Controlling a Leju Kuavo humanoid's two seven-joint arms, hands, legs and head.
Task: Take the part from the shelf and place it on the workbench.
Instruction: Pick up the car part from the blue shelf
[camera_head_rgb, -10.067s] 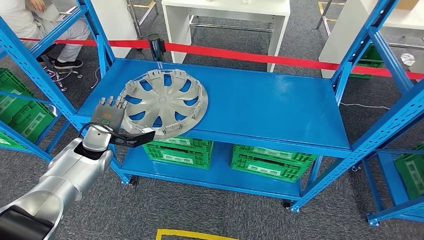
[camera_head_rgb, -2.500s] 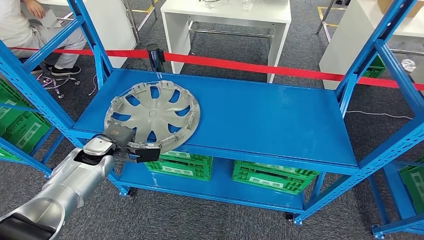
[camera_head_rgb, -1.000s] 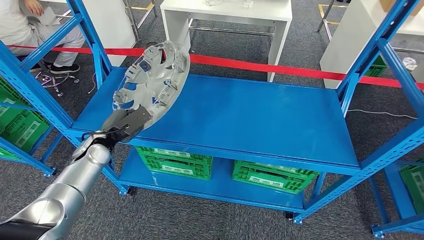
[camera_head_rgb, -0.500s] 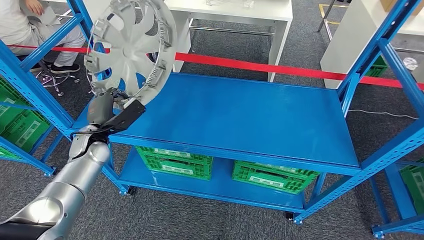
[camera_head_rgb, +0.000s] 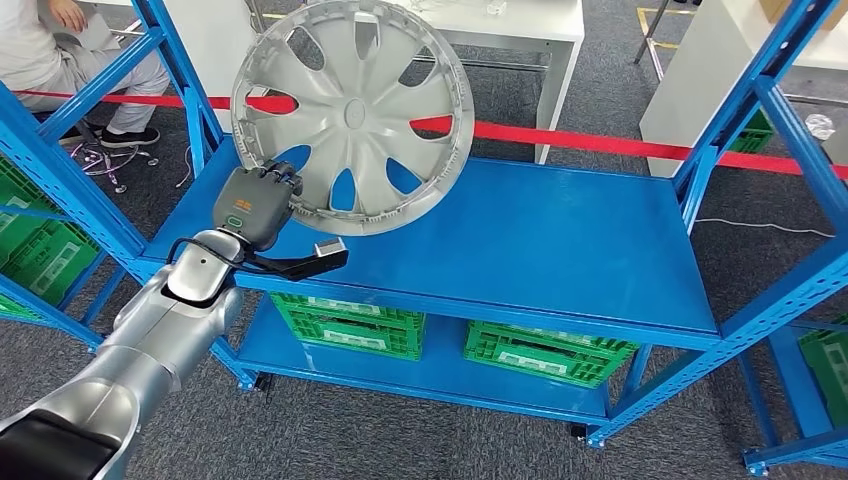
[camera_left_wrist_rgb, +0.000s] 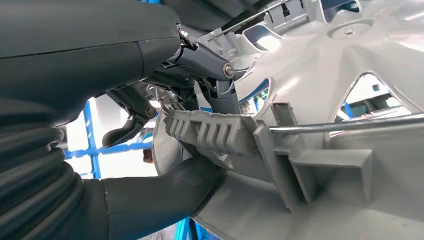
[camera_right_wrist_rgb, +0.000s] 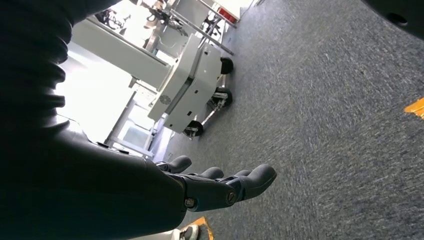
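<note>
Your left hand (camera_head_rgb: 257, 205) fingers (camera_left_wrist_rgb: 150, 107) clamp the round silver plastic hubcap (camera_head_rgb: 352, 115) rim — held upright above the blue metal shelf (camera_head_rgb: 520, 225); right hand (camera_right_wrist_rgb: 210, 187) fingers spread, empty.

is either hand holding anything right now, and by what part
The left hand holds the silver hubcap by its lower rim, lifted upright above the blue shelf. The right hand hangs open over the floor, holding nothing.
</note>
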